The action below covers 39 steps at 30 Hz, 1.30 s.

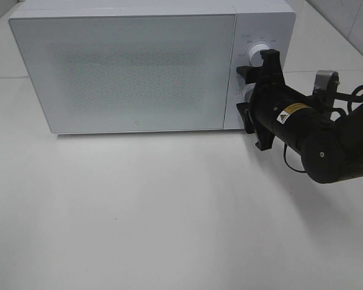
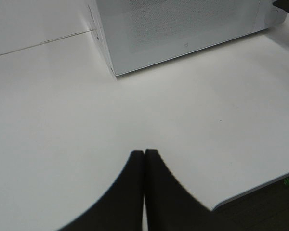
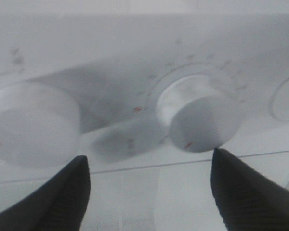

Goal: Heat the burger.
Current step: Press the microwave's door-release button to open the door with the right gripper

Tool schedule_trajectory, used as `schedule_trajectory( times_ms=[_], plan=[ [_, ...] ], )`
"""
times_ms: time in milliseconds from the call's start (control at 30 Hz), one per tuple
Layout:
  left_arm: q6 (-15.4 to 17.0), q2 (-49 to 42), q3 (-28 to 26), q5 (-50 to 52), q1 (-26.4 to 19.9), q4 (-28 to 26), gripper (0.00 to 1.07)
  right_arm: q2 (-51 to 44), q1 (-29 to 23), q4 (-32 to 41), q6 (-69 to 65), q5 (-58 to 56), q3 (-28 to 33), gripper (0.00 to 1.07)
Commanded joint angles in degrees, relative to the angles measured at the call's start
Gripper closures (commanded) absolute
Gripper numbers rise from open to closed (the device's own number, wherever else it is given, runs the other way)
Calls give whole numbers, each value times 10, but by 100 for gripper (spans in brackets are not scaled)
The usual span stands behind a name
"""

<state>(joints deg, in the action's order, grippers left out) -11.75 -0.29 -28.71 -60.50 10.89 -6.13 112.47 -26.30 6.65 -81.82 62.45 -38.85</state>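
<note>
The burger is out of view. A white microwave stands at the back of the table with its door shut; its lower front corner also shows in the left wrist view. My right gripper is open at the control panel. Its fingers stand above and below the lower knob and I see no touch. The upper knob shows beside it in the right wrist view. My left gripper is shut and empty, high over the bare table in front of the microwave's left corner.
The white table stretches in front of the microwave. Its front edge shows in the left wrist view. The black right arm reaches in from the right. A tiled wall stands at the back right.
</note>
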Motion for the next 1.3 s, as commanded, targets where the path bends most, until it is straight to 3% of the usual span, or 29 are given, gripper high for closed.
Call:
schedule_trajectory(
  times_ms=[33, 200, 433, 600, 700, 800, 867, 933, 1033, 1067, 1133, 1300],
  plan=[
    [3, -5, 2, 9, -1, -2, 106, -11, 1, -34, 32, 32, 15, 41],
    [3, -5, 2, 9, -1, -2, 106, -11, 1, -60, 45, 32, 40, 41],
    [3, -5, 2, 9, -1, -2, 106, -17, 2, -148, 117, 38, 60, 41],
    [3, -5, 2, 9, -1, -2, 106, -67, 3, -179, 295, -2, 59, 43],
    [3, -5, 2, 9, -1, -2, 106, -106, 3, -217, 467, -92, 59, 43],
    [3, -5, 2, 9, -1, -2, 106, -116, 3, -223, 500, -123, 59, 43],
    [3, -5, 2, 9, -1, -2, 106, -149, 3, -234, 651, -235, 59, 43],
    [3, -5, 2, 9, -1, -2, 106, -164, 3, -234, 717, -289, 58, 43],
    [3, -5, 2, 9, -1, -2, 106, -172, 3, -234, 747, -320, 58, 43],
    [3, -5, 2, 9, -1, -2, 106, -197, 3, -234, 796, -388, 57, 43],
    [3, -5, 2, 9, -1, -2, 106, -202, 3, -233, 798, -410, 54, 43],
    [3, -5, 2, 9, -1, -2, 106, -221, 3, -227, 747, -609, -5, 43]
  ],
)
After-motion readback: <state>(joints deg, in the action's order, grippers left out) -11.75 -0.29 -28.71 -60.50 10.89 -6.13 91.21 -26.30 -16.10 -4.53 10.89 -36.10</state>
